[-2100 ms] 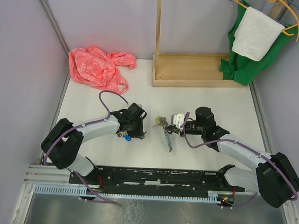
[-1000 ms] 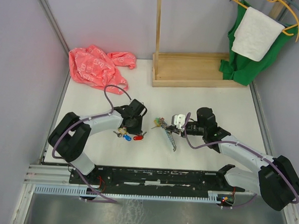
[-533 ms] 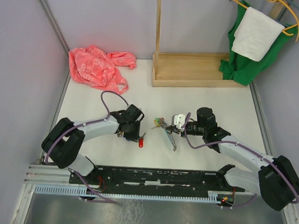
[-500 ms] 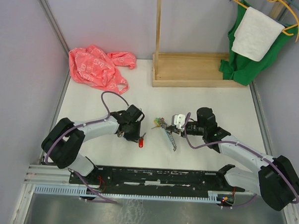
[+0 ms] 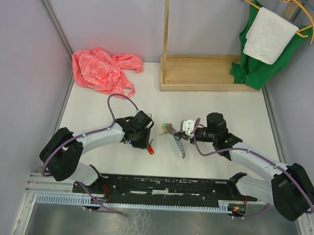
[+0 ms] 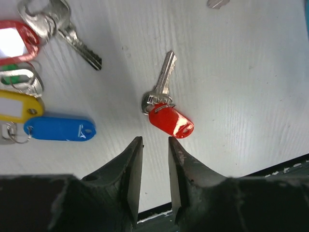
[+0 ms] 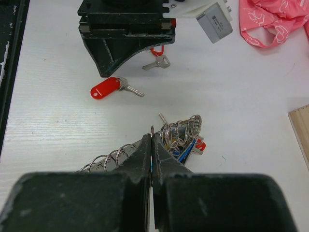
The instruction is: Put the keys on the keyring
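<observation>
The main danger here is with the left gripper (image 6: 154,145): its fingers stand a little apart with nothing between them, and the red-tagged key (image 6: 166,116) lies flat on the table (image 5: 95,104) just beyond the tips, at about 12 o'clock in the left wrist view. A flat key on a smooth board is hard to pinch, so I judge that the fingers could slide over the metal, push the key away, or catch only the rounded plastic tag, and then the blade would hang loose and turn. A second danger is at the right gripper (image 7: 151,140), whose fingers are pressed together on a thin wire of the keyring (image 7: 183,129). Such a small hold may let the ring twist or slip when a key is pushed against it. The keyring looks like a grey coiled wire with a bunch of keys and coloured tags gathered at its far end. In the top view it lies between the two arms, at about 3 o'clock from the left gripper and near it. The red-tagged key is silver with a glossy oblong red tag, and its blade points to about 1 o'clock. The other keys (image 6: 60,129), with blue, yellow, green and red tags, lie at 9 to 10 o'clock.
</observation>
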